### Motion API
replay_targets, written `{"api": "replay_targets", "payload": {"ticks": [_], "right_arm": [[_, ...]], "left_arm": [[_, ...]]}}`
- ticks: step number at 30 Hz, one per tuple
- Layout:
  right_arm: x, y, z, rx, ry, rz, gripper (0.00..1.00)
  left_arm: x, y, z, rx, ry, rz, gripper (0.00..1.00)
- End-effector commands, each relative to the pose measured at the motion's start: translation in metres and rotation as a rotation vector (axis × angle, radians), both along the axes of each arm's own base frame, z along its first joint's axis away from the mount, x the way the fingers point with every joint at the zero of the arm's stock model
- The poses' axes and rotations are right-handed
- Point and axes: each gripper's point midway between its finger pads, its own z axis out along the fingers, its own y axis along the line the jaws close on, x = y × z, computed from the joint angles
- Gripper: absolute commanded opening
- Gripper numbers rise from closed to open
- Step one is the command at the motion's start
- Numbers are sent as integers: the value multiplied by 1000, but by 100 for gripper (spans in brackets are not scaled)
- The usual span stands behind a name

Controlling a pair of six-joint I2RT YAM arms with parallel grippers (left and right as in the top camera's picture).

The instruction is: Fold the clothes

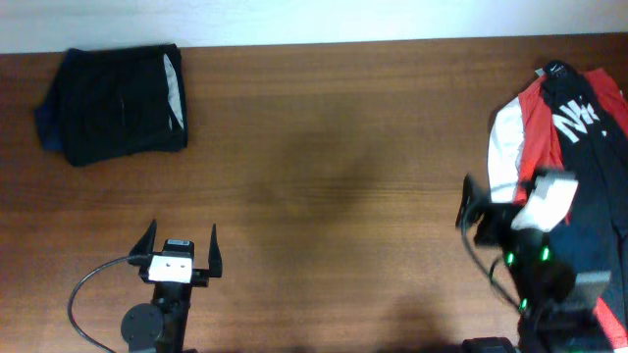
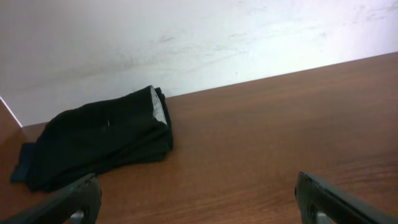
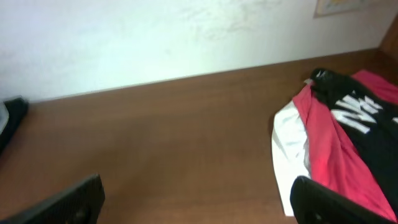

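A: Layout?

B: Brown wooden table [image 1: 324, 147] fills the overhead view, with a pale wall [image 2: 186, 37] along its far edge.

A: Where are the clothes?

B: There are two lots. The bigger is a loose red, black and white garment [image 1: 569, 108], heaped at the far right edge and not folded (white lettering on the black part). In the right wrist view [image 3: 336, 143] it lies ahead and to the right, white hem nearest the camera.

A: And the other?

B: A folded black garment [image 1: 118, 103] in the far left corner, a neat block with a grey lining strip showing on its right side. The left wrist view [image 2: 99, 137] has it ahead and to the left, near the wall. Its edge also just clips the left border of the right wrist view [image 3: 9, 115].

A: Grippers?

B: The right gripper [image 1: 505, 201] is blurred overhead and sits at the near left edge of the loose garment. Its jaws are spread wide in its own camera [image 3: 196, 190], nothing between them. I can't tell if it touches the cloth.

A: Left?

B: The left gripper [image 1: 183, 230] is near the front left, over bare wood and well apart from the folded block. Jaws are spread and empty [image 2: 198, 186].

A: Anything smaller?

B: A black cable [image 1: 83, 289] loops out left of the left arm.
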Motion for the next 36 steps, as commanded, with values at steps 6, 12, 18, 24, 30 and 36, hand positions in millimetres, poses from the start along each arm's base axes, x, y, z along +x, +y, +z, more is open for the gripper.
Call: {"api": "replay_targets", "payload": {"ticks": [6, 12, 18, 24, 30, 36], "right_arm": [[-7, 27, -71, -6, -277, 160, 99], [-12, 26, -75, -13, -366, 152, 99], [-10, 25, -70, -17, -463, 151, 99], [-6, 15, -87, -27, -391, 91, 99], [-6, 10, -121, -31, -253, 67, 99], [-6, 11, -121, -32, -253, 68, 99]], "left_arm": [[0, 3, -2, 9, 1, 12, 99], [0, 3, -2, 9, 1, 12, 99], [0, 3, -2, 9, 1, 12, 99], [0, 3, -2, 9, 1, 12, 99], [0, 3, -2, 9, 1, 12, 99], [0, 3, -2, 9, 1, 12, 99]]}}
